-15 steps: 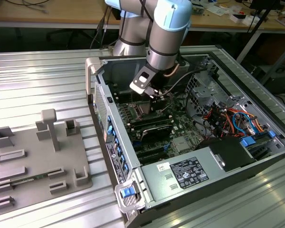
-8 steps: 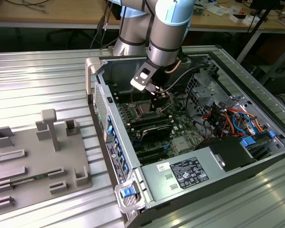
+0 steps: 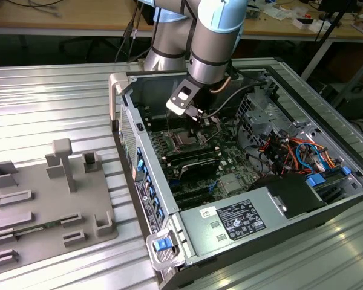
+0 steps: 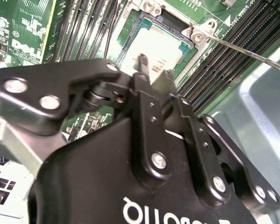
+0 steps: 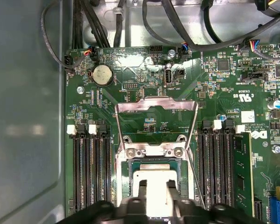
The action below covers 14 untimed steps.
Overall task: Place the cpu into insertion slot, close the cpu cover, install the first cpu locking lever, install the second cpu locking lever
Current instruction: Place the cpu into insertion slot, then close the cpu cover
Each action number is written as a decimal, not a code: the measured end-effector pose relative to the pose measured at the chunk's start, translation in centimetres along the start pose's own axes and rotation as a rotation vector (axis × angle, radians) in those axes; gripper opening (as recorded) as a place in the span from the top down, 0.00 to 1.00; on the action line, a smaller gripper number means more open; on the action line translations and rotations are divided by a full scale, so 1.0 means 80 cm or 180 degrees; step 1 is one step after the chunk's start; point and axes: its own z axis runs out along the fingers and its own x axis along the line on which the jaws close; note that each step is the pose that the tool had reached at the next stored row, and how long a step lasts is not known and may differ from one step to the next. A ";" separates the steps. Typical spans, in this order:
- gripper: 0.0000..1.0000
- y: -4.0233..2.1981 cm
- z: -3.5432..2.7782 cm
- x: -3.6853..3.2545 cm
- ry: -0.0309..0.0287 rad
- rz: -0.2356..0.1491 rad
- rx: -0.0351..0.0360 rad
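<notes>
The cpu [image 5: 155, 173] lies flat in the insertion slot [image 5: 126, 179] on the green motherboard, its silver-grey top also showing in the second wrist view [image 4: 156, 44]. The cpu cover [image 5: 156, 105] stands raised on its hinge, swung back from the slot. One thin locking lever [image 4: 245, 50] sticks up free beside the socket. My gripper [image 5: 156, 189] hovers just over the cpu with its black fingers [image 4: 142, 63] a little apart and nothing between them. In the exterior view the gripper [image 3: 194, 118] hangs inside the open computer case above the socket [image 3: 185, 141].
Black memory slots [image 5: 88, 172] flank the socket on both sides. Cables [image 5: 177, 28] run over the board's far edge, and a coin cell [image 5: 102, 74] sits near them. The case wall [image 3: 132, 130], drive bay wiring [image 3: 293, 151] and power supply [image 3: 242, 220] ring the board. A grey fixture tray [image 3: 48, 205] lies on the exterior view's left.
</notes>
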 end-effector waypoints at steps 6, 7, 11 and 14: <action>0.89 0.0000 -0.0004 0.0000 0.0000 0.0000 0.0000; 0.89 0.0000 -0.0004 0.0000 0.0000 0.0000 0.0000; 0.89 0.0001 -0.0015 0.0000 0.0000 0.0000 0.0000; 0.89 0.0001 -0.0017 0.0000 0.0000 0.0000 0.0000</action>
